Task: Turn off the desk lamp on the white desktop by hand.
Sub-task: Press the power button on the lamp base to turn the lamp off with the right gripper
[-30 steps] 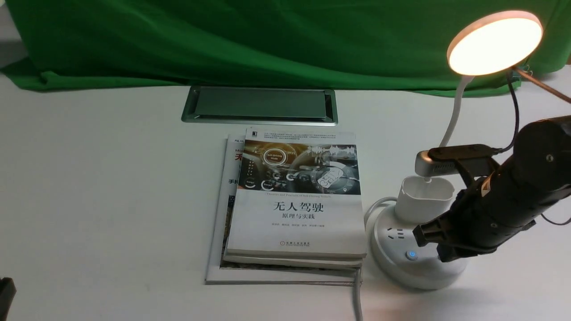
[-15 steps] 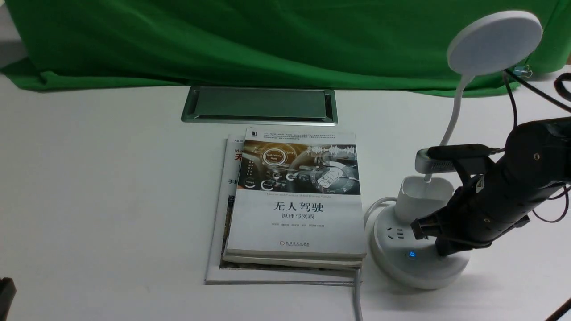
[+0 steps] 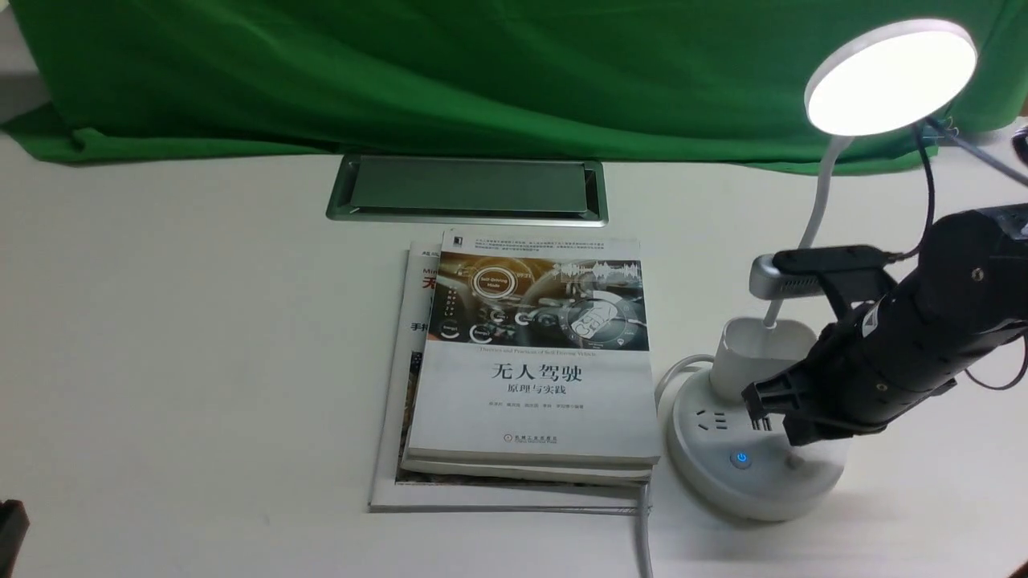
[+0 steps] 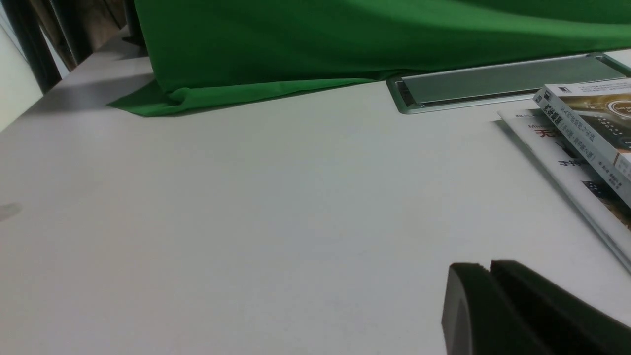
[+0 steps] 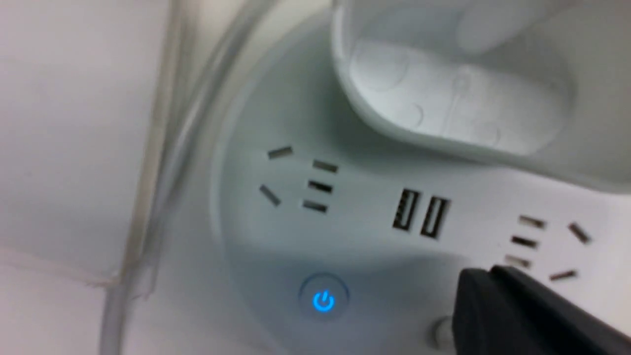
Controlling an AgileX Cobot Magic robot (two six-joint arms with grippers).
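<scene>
The desk lamp stands at the right of the white desktop (image 3: 201,321). Its disc head (image 3: 890,76) glows white. The round base (image 3: 723,482) shows sockets, a blue lit power button (image 3: 740,458) and a small grey button (image 3: 795,462). My right gripper (image 3: 795,433) is shut and hovers just above that grey button. In the right wrist view the gripper (image 5: 490,273) sits beside the grey button (image 5: 440,331), with the blue button (image 5: 323,300) apart from it. My left gripper (image 4: 489,267) is shut and empty, well above bare desktop.
A stack of books (image 3: 534,361) lies just left of the lamp base. The grey cable hatch (image 3: 466,189) is behind them, then the green cloth (image 3: 442,72). The lamp's white cable (image 3: 642,538) runs to the front edge. The cup holder (image 3: 747,353) stands on the base.
The lamp head glowed warm yellow one second ago, was dark half a second ago, and now glows white. My right gripper dipped onto the base and has lifted slightly.
</scene>
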